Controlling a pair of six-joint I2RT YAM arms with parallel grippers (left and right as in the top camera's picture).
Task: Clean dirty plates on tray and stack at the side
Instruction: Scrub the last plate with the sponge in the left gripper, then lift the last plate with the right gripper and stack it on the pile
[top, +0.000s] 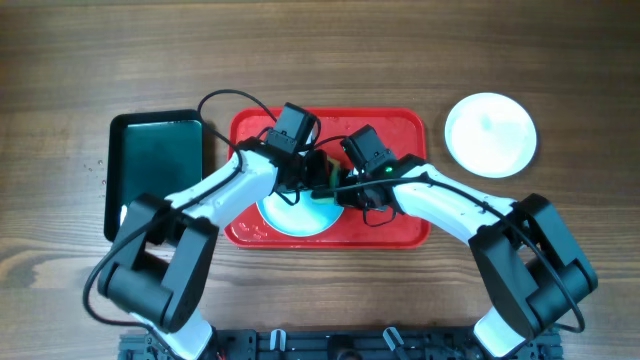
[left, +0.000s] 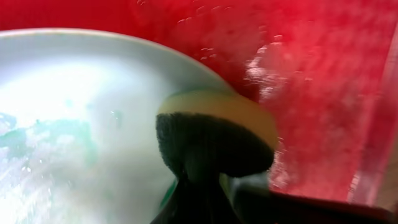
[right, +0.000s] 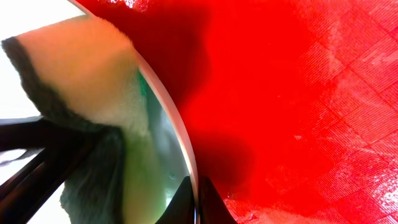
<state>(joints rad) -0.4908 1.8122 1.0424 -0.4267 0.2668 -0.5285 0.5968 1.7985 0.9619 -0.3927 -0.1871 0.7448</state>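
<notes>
Ok, left gripper (top: 303, 178) jaws are clamped on the sponge (left: 214, 134), which is pressed on the green-smeared plate (top: 290, 218) at the tray's (top: 400, 130) front-left. Right gripper (top: 340, 190) jaws are narrow, pinching that plate's rim. 1 white plate (top: 490, 133) sits on the table (top: 560, 60), right of the tray and apart from it.

**Wooden table** (top: 330, 55): brown surface with its grain running from 9 to 3 o'clock.

**Dark green-black tray** (top: 155, 160): rectangular, with rounded corners, a raised rim and a glossy floor. It lies flat on the table at 9 o'clock in the overhead view.

**Sponge** (left: 214, 134): the yellow foam layer is at 12 o'clock, with the dark scouring layer below it. In the right wrist view the yellow face shows, with a dark fringe toward 9 o'clock.
</notes>
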